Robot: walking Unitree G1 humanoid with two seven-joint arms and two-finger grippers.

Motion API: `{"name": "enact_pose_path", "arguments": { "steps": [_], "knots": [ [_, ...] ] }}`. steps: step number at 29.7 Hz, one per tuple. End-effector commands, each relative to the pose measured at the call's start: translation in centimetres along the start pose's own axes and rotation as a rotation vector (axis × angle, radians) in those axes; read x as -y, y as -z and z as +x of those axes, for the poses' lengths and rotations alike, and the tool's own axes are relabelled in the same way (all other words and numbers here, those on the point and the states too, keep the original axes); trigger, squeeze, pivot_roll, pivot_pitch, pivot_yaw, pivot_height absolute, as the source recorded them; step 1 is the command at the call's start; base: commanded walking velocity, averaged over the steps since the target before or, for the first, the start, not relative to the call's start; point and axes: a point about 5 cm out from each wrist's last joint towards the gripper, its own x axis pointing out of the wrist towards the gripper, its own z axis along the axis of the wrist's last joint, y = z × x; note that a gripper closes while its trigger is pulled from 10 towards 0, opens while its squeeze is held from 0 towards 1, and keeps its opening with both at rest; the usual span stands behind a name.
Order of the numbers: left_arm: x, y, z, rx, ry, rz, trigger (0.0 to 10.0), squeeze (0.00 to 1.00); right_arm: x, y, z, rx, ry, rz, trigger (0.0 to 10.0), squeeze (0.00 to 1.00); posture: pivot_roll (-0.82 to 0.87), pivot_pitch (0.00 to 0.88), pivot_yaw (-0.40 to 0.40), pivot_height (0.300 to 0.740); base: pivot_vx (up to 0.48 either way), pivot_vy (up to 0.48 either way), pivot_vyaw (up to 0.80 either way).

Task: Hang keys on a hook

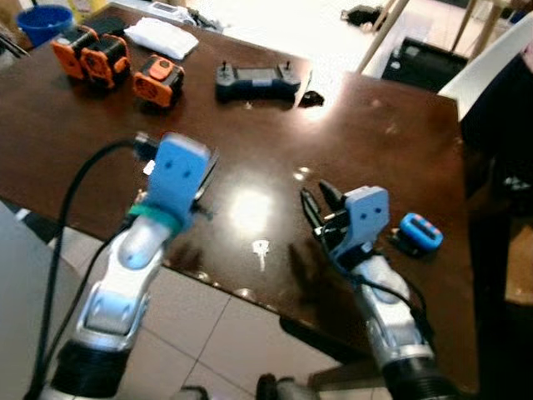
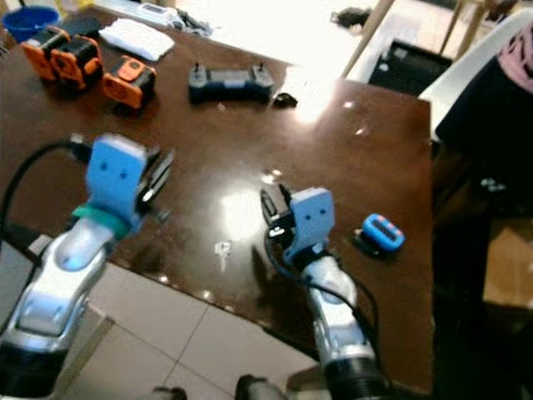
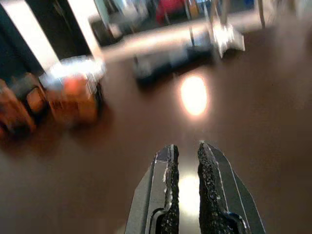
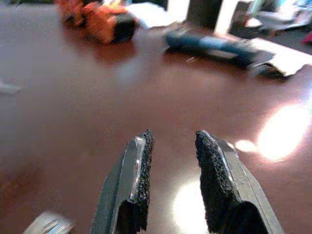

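Observation:
A small silver key [image 1: 261, 250] lies flat on the dark brown table [image 1: 391, 150], close to its near edge. My right gripper [image 1: 320, 202] hovers low over the table, just right of the key and a little beyond it. It is open with nothing between its fingers [image 4: 141, 170]. A silvery shape [image 4: 48, 224] at the edge of the right wrist view looks like the key. My left gripper [image 1: 206, 177] is held above the table left of the key. Its fingers [image 3: 168, 185] stand a narrow gap apart and hold nothing.
A blue fob with orange buttons [image 1: 420, 231] lies right of my right gripper. At the far side are orange-and-black blocks [image 1: 92, 54] [image 1: 158, 79], a dark controller [image 1: 256, 82], white cloth [image 1: 162, 37] and a blue bowl [image 1: 46, 23]. A person in dark clothes [image 2: 491, 125] is at the table's right end.

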Motion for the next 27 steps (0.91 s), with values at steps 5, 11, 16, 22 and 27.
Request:
{"name": "enact_pose_path", "arguments": {
  "steps": [5,11,16,22,27],
  "knots": [
    [1.0,1.4,-1.8,-0.139,0.153,-0.033,10.0,0.0,-0.3,2.1,-1.9,-0.088,-0.058,-0.05,10.0,0.0,-0.01,0.132,-0.014,0.74,0.0,0.0,0.0],
    [2.2,2.1,-2.2,-0.085,0.094,-0.312,10.0,0.0,-0.6,4.9,-4.7,-0.223,-0.13,-0.032,10.0,0.0,0.0,0.136,-0.018,0.74,0.0,0.0,0.0],
    [3.3,1.9,-2.1,-0.089,0.112,-0.296,10.0,0.0,-0.1,5.2,-5.4,-0.238,-0.102,-0.011,10.0,0.0,-0.01,0.136,-0.017,0.74,0.0,0.0,0.0],
    [3.1,1.9,-1.3,-0.125,0.086,-0.226,10.0,0.0,0.7,5.3,-6.5,-0.247,-0.064,0.027,10.0,0.0,-0.02,0.14,-0.004,0.74,0.0,0.0,0.0],
    [2.6,0.4,0.2,-0.089,0.048,-0.252,10.0,0.0,1.5,3.6,-4.4,-0.162,-0.046,0.067,10.0,0.0,-0.03,0.141,0.007,0.74,0.0,0.0,0.0]
  ]
}}
